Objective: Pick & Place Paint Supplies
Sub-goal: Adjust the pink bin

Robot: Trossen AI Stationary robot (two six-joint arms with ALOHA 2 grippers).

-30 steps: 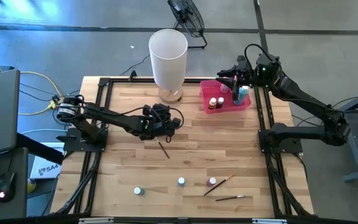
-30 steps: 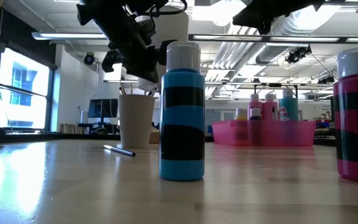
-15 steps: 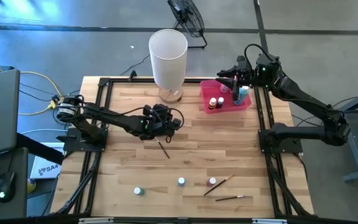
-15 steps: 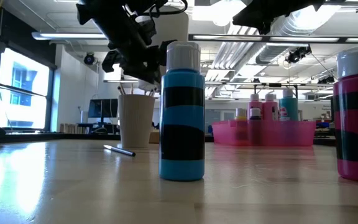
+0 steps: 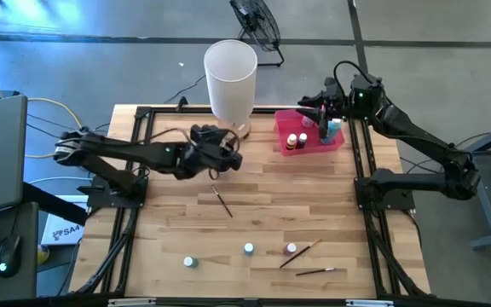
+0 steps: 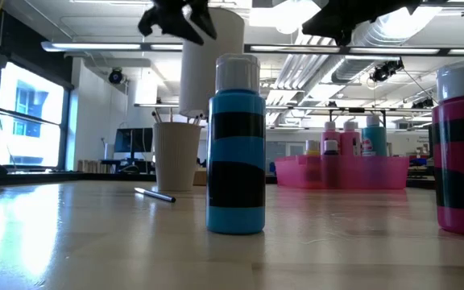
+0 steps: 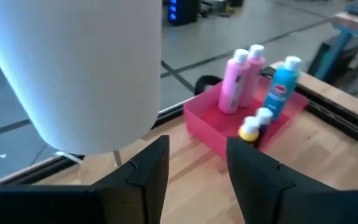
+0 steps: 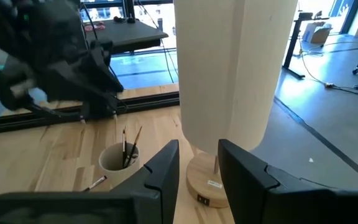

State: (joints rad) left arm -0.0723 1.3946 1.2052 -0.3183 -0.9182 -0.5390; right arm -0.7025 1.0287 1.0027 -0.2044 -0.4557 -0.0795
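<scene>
The left gripper (image 5: pixel 226 147) hangs near the white cylinder (image 5: pixel 230 75) with its fingers (image 7: pixel 143 177) parted and empty — a paintbrush (image 5: pixel 222 200) lies on the table (image 5: pixel 314 196) below, apart from them. The right gripper (image 5: pixel 322 109), fingers parted and empty, hovers over the pink tray (image 5: pixel 312 145).

The pink bottle (image 6: pixel 463 149) is cut off by the low view's right edge. The cup (image 5: pixel 228 134) is mostly hidden behind the left gripper in the high view.
</scene>
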